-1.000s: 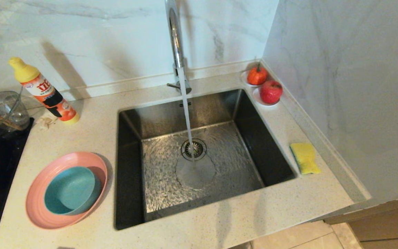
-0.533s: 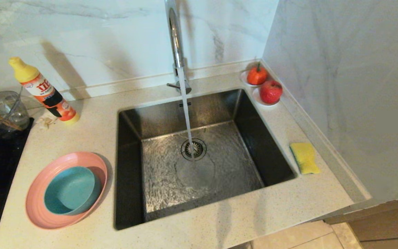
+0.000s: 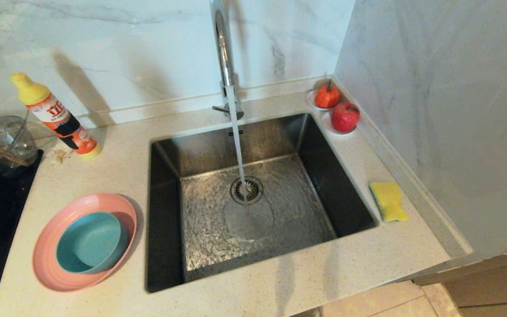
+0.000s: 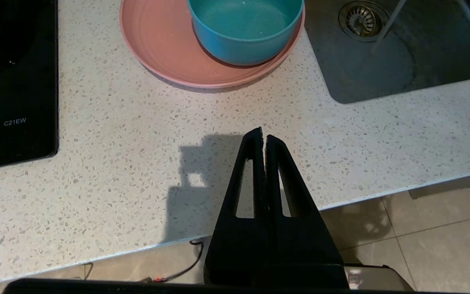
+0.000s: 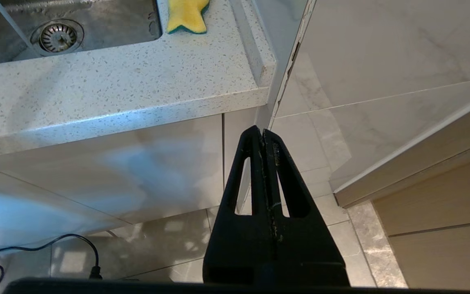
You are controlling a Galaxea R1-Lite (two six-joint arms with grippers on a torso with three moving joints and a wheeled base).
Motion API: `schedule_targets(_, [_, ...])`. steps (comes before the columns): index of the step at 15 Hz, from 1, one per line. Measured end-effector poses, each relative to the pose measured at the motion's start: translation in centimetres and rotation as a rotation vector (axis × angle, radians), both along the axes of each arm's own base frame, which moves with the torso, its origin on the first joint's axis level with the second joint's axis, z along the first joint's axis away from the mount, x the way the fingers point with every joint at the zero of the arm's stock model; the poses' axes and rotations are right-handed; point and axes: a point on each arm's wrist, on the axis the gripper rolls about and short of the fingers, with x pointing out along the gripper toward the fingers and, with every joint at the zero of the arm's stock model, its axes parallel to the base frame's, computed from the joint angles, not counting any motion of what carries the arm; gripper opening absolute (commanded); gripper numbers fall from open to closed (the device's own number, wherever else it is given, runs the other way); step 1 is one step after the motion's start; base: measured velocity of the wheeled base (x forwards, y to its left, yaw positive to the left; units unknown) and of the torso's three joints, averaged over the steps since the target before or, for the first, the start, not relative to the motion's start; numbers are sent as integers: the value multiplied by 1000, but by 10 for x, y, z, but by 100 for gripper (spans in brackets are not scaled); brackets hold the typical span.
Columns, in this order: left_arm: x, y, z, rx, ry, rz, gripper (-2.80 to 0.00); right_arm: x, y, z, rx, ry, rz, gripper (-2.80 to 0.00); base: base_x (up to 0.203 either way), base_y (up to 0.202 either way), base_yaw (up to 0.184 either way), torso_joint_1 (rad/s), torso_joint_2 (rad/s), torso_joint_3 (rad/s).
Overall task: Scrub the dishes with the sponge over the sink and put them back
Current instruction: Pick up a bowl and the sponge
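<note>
- Teal bowl (image 3: 91, 241) sits inside pink plate (image 3: 81, 241) on the counter (image 3: 288, 281), left of the sink (image 3: 253, 198).
- Faucet (image 3: 223, 53) runs water into the sink.
- Yellow sponge (image 3: 388, 201) lies right of the sink.
- Left gripper (image 4: 263, 136) hovers over the counter's near edge, fingers together, empty.
- Right gripper (image 5: 261, 136) hangs below the counter's near right corner, fingers together, empty.

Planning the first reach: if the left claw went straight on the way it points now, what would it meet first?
Probably bare counter, then the pink plate holding the bowl. The shut left claw hangs over the counter's front edge; its height is unclear.
</note>
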Motion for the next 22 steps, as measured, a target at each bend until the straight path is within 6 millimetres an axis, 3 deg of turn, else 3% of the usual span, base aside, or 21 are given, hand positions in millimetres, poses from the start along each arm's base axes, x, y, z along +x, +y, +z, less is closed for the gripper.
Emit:
schedule_targets(8, [0, 0, 0, 0, 0, 0, -280, -2, 1, 8, -26, -29, 23, -280, 0, 0, 0, 0, 0, 0])
schedule_targets(16, [0, 0, 0, 0, 1, 0, -280, -54, 7, 107, -45, -112, 316, -280, 0, 0, 0, 0, 0, 0])
schedule_targets(19, [0, 0, 0, 0, 1, -1, -280, -46, 9, 153, -43, -102, 338, -280, 0, 0, 0, 0, 0, 0])
schedule_targets(22, [0, 0, 0, 0, 1, -1, -280, -19, 9, 199, -31, -31, 339, -280, 0, 0, 0, 0, 0, 0])
